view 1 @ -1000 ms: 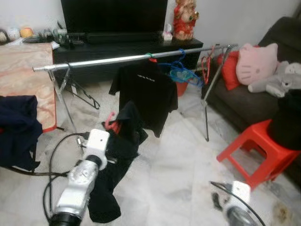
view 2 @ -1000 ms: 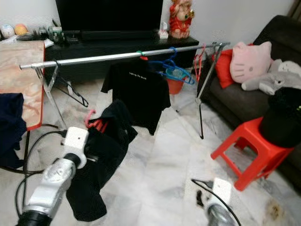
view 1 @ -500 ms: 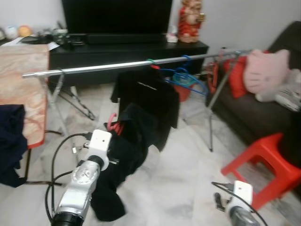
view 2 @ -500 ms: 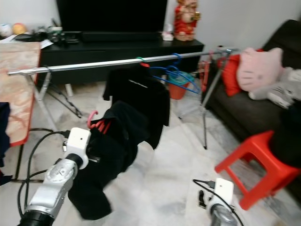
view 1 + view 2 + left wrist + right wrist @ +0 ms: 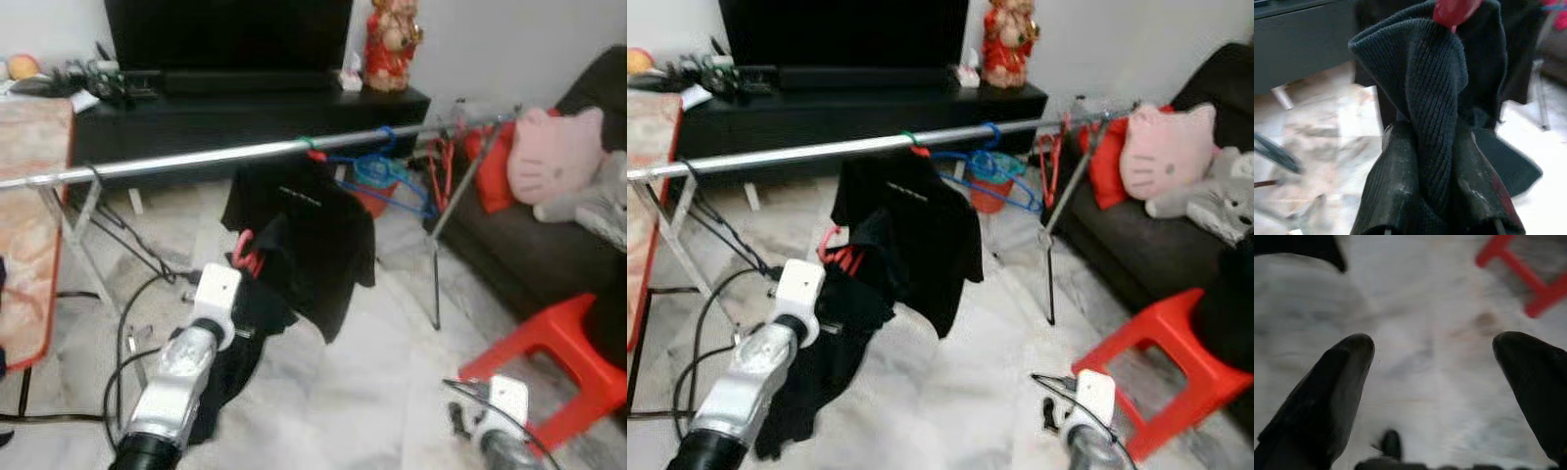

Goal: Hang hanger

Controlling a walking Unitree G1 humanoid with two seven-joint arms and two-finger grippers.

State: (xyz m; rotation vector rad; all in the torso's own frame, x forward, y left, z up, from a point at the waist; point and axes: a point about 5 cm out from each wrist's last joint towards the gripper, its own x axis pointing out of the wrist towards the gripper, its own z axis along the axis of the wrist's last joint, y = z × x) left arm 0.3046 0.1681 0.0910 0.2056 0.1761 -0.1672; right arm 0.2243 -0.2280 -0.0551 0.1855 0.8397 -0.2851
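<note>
A: Left gripper point(image 5: 1432, 147) is clenched on the dark garment point(image 5: 257, 294), its red hanger hook point(image 5: 243, 250) poking up just below the clothes rail point(image 5: 196, 161).

B: So the rail runs crosswise, above and beyond that hook?

A: Yes. Left arm's nearer. Right gripper point(image 5: 1435, 396) hangs splayed, well below the rail.

Black shirt point(image 5: 906, 230) print — unreadable (too blurred).
</note>
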